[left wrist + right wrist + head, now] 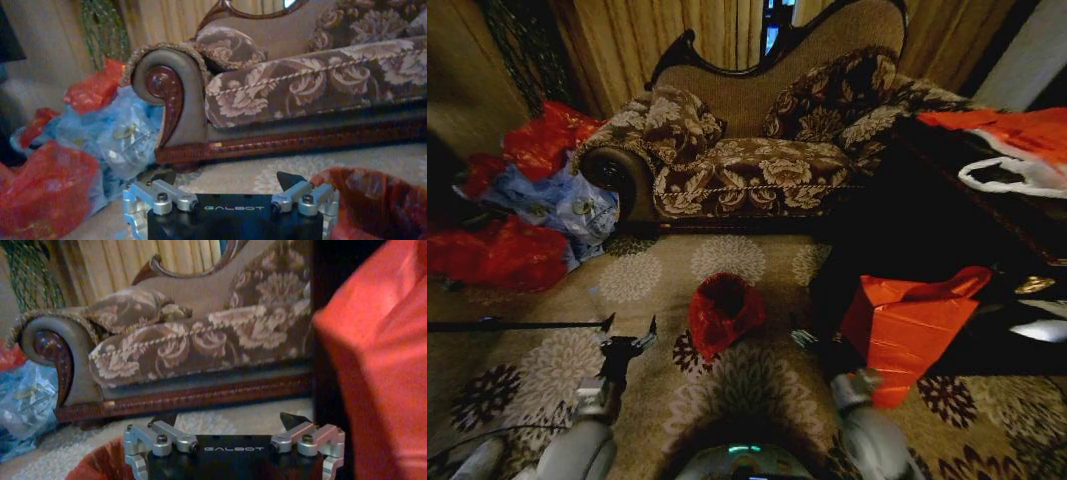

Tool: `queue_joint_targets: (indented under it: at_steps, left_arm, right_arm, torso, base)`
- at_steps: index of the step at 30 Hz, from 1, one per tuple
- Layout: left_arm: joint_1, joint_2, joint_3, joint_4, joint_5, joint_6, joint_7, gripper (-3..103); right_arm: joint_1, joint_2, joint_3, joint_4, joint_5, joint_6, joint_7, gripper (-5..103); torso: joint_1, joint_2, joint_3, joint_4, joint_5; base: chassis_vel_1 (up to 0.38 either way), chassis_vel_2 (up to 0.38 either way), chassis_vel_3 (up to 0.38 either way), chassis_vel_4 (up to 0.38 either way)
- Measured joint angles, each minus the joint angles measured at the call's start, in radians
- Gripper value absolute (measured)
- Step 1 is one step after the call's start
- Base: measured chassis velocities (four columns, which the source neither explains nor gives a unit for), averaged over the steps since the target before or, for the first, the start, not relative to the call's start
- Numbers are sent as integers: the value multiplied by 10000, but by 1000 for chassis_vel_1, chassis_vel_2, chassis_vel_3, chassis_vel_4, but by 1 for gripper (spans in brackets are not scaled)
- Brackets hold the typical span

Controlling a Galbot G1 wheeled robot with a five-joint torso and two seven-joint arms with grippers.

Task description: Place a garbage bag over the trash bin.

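1. Looking down from the head view, the garbage bag (724,312) sits on the carpet (657,280) in front of the sofa (757,150), sheathing what I take to be the trash bin, its mouth open upward. The left gripper (629,336) hovers just left of it, jaws spread wide and empty. The right gripper (819,343) sits between it and the stiff orange-red bag (905,320).
2. Left wrist view: the left gripper (227,180) points at the sofa base, the bag's crinkled rim (373,200) just beside one finger. The film looks light, soft and slippery; I'd pinch the rim fold.
3. Right wrist view: the right gripper (228,421) has its jaws wide, empty, to the right of the red rim (100,465). The orange-red bag (373,365) crowds one side; open carpet lies ahead.
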State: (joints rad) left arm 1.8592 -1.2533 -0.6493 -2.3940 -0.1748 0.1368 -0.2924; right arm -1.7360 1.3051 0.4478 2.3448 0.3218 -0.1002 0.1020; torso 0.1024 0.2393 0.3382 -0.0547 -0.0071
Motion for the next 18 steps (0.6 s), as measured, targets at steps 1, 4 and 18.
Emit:
queue_joint_targets:
  at_steps: [1, 4, 18]
  left_arm:
    - [0, 0, 0, 0, 0, 0, 0, 100]
    - [179, -182, 257, -508, 107, 215, -43, 100]
    - [560, -165, 446, -1150, 213, 503, -116, 100]
  right_arm:
    - [0, 0, 0, 0, 0, 0, 0, 100]
    - [-729, 215, 342, 603, -288, 151, -347, 100]
    - [-1066, 442, 815, 943, -271, 407, -427, 100]
  torso:
    - [0, 0, 0, 0, 0]
    - [0, 0, 0, 1, 0]
    - [2, 0, 2, 3, 0]
  base:
    - [0, 0, 0, 0]
    - [0, 0, 0, 0]
    - [0, 0, 0, 0]
